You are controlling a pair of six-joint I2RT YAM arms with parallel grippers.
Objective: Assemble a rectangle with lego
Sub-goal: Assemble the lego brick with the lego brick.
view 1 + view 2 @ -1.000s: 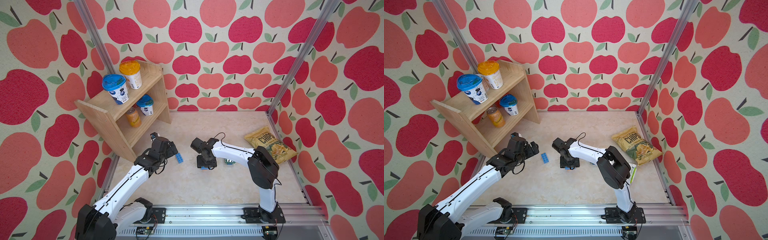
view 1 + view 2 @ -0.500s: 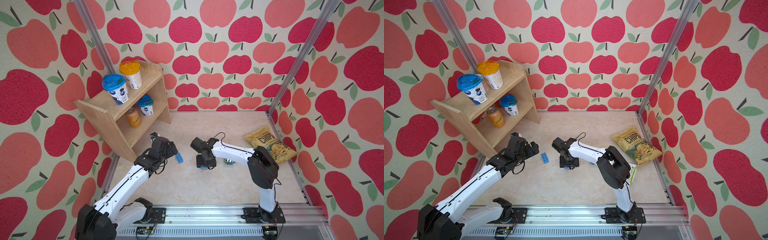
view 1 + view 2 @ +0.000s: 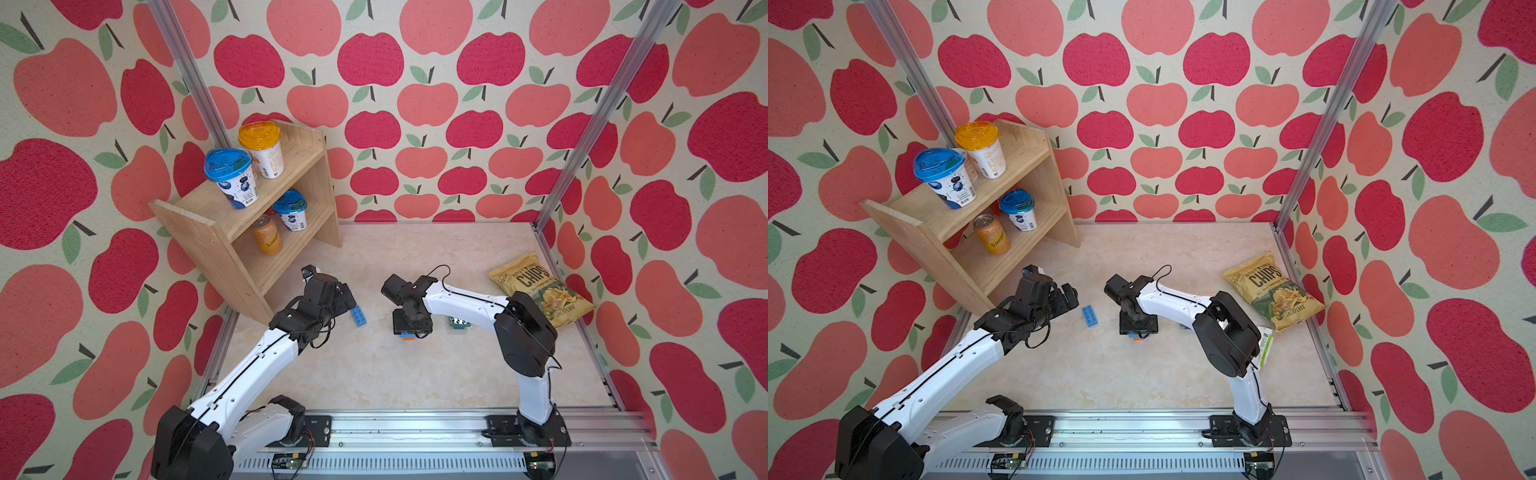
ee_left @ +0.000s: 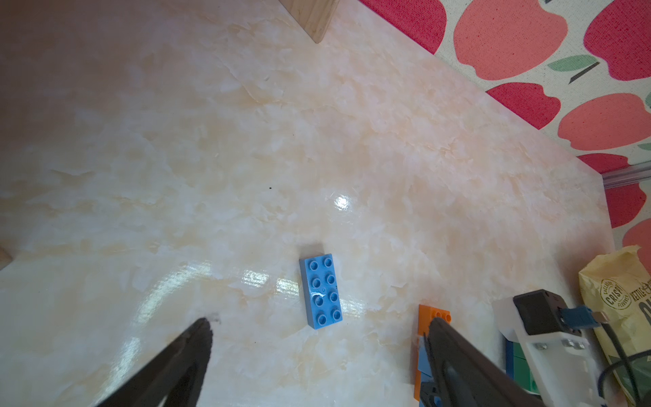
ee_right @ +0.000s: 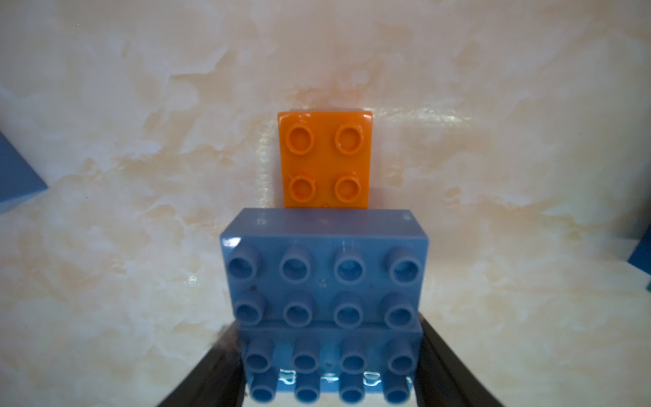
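Note:
A loose blue lego brick (image 3: 358,316) (image 3: 1090,316) lies flat on the table between the two arms. My left gripper (image 3: 347,297) (image 4: 318,322) hovers open just beside it, and in the left wrist view the blue brick (image 4: 321,290) sits ahead of the spread fingers. My right gripper (image 3: 411,328) (image 5: 324,327) points straight down, shut on a blue brick (image 5: 331,366) that adjoins another blue brick (image 5: 324,267). Under them an orange brick (image 5: 326,158) (image 3: 409,338) sticks out on the table. More bricks (image 3: 459,322), green and blue, lie by the right arm.
A chips bag (image 3: 540,289) (image 3: 1273,291) lies at the right wall. A wooden shelf (image 3: 249,216) with cups and a can stands at the back left, close to my left arm. A small white and green packet (image 3: 1264,347) sits behind the right arm's elbow.

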